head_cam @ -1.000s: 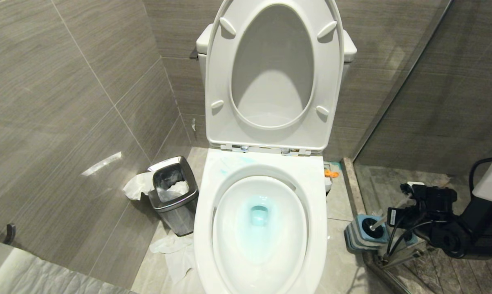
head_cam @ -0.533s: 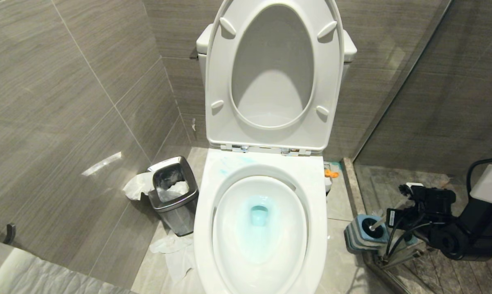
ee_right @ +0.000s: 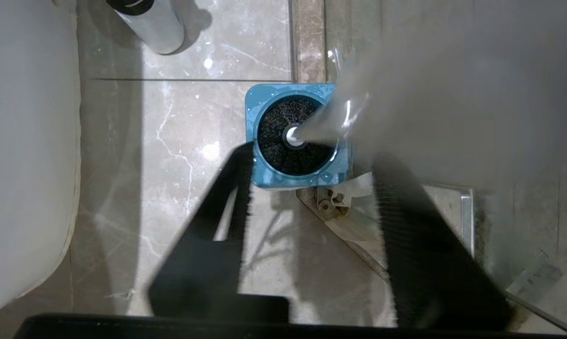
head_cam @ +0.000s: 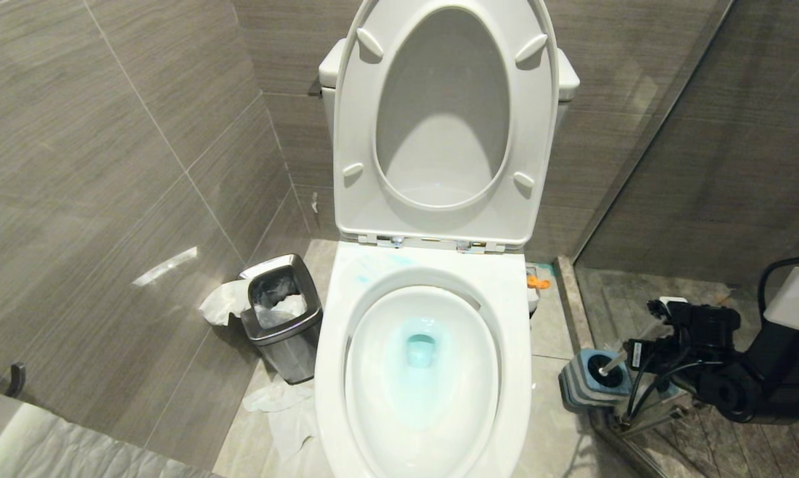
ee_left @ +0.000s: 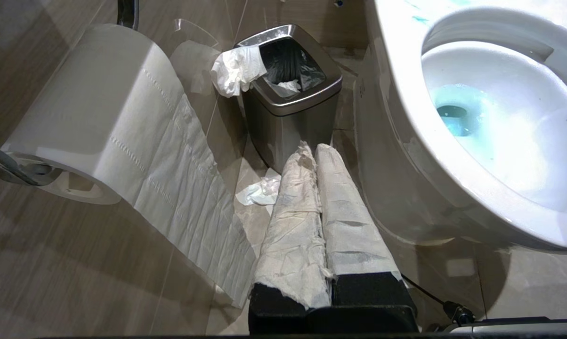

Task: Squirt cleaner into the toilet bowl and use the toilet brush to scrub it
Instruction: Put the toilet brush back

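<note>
The toilet bowl (head_cam: 522, 345) stands open, with its seat and lid raised. Turquoise cleaner (head_cam: 421, 355) tints the water and the drain, and faint streaks mark the back rim. To the bowl's right, on the floor, the toilet brush (head_cam: 613, 364) sits in its blue-and-grey holder (head_cam: 580, 390). The white handle (ee_right: 322, 126) leans toward the glass. My right gripper (head_cam: 644, 330) hangs just over the holder (ee_right: 341, 175). This gripper (ee_right: 314, 157) is open, with nothing between its fingers. My left gripper (ee_left: 315, 149) is parked low beside the bowl (ee_left: 406, 117) and is shut, its fingers wrapped in tissue.
A steel waste bin (head_cam: 283, 318) with tissue hanging out stands left of the bowl, and crumpled paper (head_cam: 287, 405) lies on the floor. A toilet roll (ee_left: 90, 108) hangs on the left wall. A glass partition (head_cam: 638, 166) and its hinge bracket (ee_right: 330, 205) border the holder.
My right gripper's fingers have spread apart above the holder. The brush stays in the holder, and the left arm has not moved.
</note>
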Available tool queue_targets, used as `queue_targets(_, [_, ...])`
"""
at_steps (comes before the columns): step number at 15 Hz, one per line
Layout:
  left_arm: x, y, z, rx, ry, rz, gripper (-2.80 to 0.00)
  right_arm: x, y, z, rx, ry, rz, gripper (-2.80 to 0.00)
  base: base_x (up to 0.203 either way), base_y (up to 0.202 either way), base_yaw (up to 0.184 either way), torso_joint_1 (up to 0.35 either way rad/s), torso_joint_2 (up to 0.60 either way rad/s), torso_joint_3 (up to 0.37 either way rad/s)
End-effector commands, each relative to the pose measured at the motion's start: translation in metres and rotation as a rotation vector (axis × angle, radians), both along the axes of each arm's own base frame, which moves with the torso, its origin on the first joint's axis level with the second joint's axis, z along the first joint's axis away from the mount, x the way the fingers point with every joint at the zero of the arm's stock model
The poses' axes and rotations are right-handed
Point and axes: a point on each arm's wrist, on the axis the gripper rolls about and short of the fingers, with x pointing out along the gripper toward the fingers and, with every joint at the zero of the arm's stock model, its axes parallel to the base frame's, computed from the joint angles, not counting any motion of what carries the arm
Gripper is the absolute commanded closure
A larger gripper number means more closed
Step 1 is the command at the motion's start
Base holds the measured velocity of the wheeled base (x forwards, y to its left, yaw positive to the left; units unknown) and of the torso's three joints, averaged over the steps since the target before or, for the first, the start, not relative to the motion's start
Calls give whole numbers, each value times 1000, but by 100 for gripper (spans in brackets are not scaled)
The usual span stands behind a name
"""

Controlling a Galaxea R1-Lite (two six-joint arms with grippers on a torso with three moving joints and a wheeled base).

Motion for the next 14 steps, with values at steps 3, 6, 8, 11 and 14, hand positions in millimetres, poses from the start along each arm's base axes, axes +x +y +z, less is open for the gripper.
queue_targets(3, [0,0,0,0,1,-1,0,-13,2,15,-8,-12,7,-280,0,0,0,0,0,0])
queue_targets(6, [0,0,0,1,1,-1,0,-40,9,35,-7,-9,32,-280,0,0,0,0,0,0])
queue_targets(8, [0,0,0,1,1,-1,0,-62,14,50,-4,-19,49,-280,0,0,0,0,0,0])
queue_targets(11, [0,0,0,0,1,-1,0,-96,20,80,5,-85,84,-280,0,0,0,0,0,0])
queue_targets(14, [0,0,0,0,1,-1,0,-122,24,114,-8,-208,107,-280,0,0,0,0,0,0])
